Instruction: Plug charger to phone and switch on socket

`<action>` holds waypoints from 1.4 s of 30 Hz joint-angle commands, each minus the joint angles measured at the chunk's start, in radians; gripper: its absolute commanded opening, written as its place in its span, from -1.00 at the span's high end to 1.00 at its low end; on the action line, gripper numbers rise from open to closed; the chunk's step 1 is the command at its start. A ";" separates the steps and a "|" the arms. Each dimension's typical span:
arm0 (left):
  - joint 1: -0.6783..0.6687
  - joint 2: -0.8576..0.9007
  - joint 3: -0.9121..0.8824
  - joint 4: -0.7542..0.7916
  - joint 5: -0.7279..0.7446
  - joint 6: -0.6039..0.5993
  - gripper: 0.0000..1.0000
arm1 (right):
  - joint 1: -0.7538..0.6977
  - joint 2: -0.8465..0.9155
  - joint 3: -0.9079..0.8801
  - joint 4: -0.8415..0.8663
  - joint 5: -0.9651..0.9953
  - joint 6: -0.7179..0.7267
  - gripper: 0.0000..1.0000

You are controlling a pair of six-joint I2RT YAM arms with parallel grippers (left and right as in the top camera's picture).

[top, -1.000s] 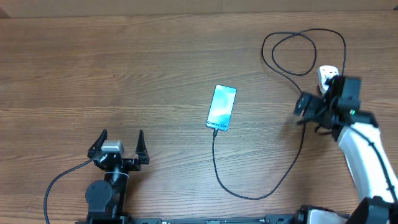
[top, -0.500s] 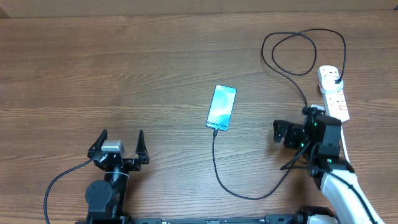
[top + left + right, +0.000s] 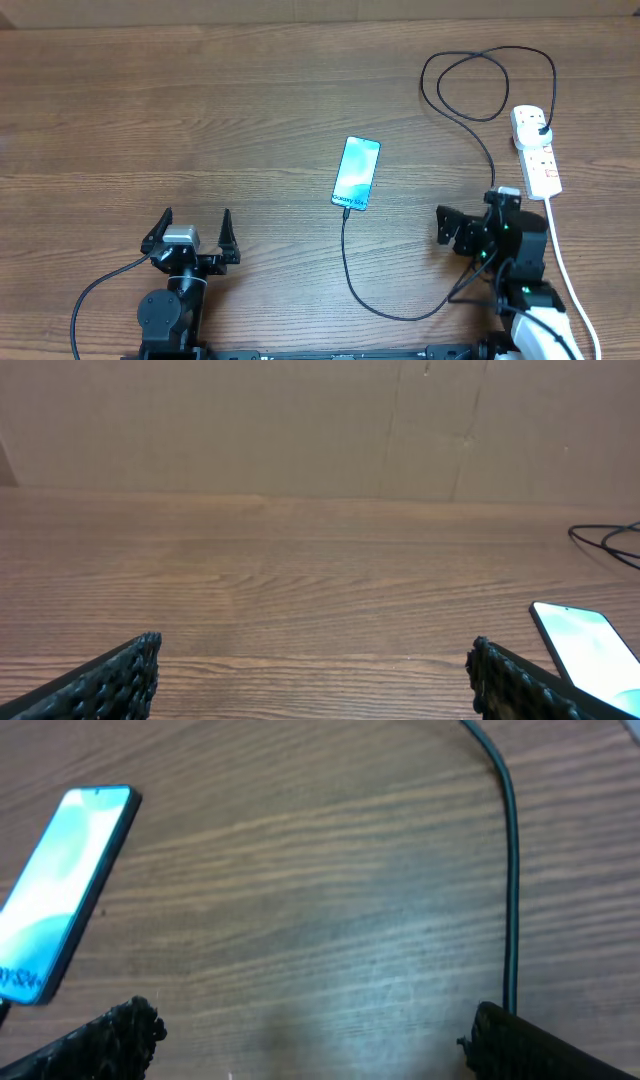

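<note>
Right of the phone, the right gripper sits low over the table, pointing phoneward, jaws spread and empty. Left of the phone, the left gripper rests folded back, also spread. The charger runs from the phone's near end, looping round to the socket far right.

Even, soft light, faint shadows, phone screen glowing and slightly washed out, right wrist view mildly blurred

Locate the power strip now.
Overhead view: the white power strip lies far right on the table, just beyond the right gripper, with the charger's white plug in its far end.
</note>
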 commanded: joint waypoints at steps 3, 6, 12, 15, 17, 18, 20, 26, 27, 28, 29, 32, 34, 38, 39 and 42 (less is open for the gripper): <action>0.006 -0.011 -0.004 -0.002 -0.007 0.015 -0.99 | 0.006 -0.089 -0.097 0.065 -0.011 -0.001 -1.00; 0.006 -0.011 -0.004 -0.002 -0.007 0.015 -1.00 | 0.006 -0.140 -0.136 0.097 -0.025 -0.001 -1.00; 0.006 -0.011 -0.004 -0.002 -0.007 0.015 -0.99 | 0.006 -0.238 -0.169 0.092 -0.046 -0.002 -1.00; 0.006 -0.011 -0.004 -0.002 -0.007 0.015 -0.99 | 0.006 -0.311 -0.187 0.072 -0.047 -0.002 -1.00; 0.006 -0.011 -0.004 -0.002 -0.007 0.015 -1.00 | 0.006 -0.365 -0.187 0.024 -0.046 -0.002 -1.00; 0.006 -0.011 -0.004 -0.002 -0.007 0.015 -0.99 | 0.006 -0.390 -0.187 0.005 -0.046 -0.002 -1.00; 0.006 -0.011 -0.004 -0.002 -0.007 0.015 -1.00 | 0.006 -0.439 -0.187 -0.009 -0.047 -0.002 -1.00; 0.006 -0.011 -0.004 -0.002 -0.007 0.015 -1.00 | 0.006 -0.583 -0.187 -0.009 -0.058 -0.001 -1.00; 0.006 -0.011 -0.004 -0.002 -0.007 0.015 -0.99 | 0.006 -0.603 -0.187 -0.009 -0.058 -0.001 -1.00; 0.006 -0.011 -0.004 -0.002 -0.007 0.015 -0.99 | 0.006 -0.623 -0.187 -0.009 -0.058 -0.001 -1.00; 0.006 -0.011 -0.004 -0.002 -0.007 0.015 -0.99 | 0.006 -0.642 -0.187 -0.009 -0.058 -0.001 -0.99; 0.006 -0.011 -0.004 -0.002 -0.007 0.015 -0.99 | 0.010 -0.695 -0.187 -0.009 -0.058 -0.001 -1.00; 0.006 -0.011 -0.004 -0.002 -0.007 0.015 -1.00 | 0.020 -0.738 -0.187 -0.009 -0.057 -0.002 -1.00; 0.006 -0.011 -0.004 -0.002 -0.007 0.015 -0.99 | 0.045 -0.813 -0.187 -0.009 -0.051 -0.002 -1.00; 0.006 -0.011 -0.004 -0.002 -0.007 0.015 -0.99 | 0.049 -0.828 -0.187 -0.010 -0.048 -0.002 -1.00; 0.006 -0.011 -0.004 -0.002 -0.007 0.015 -0.99 | 0.051 -0.871 -0.187 -0.010 -0.047 -0.002 -0.99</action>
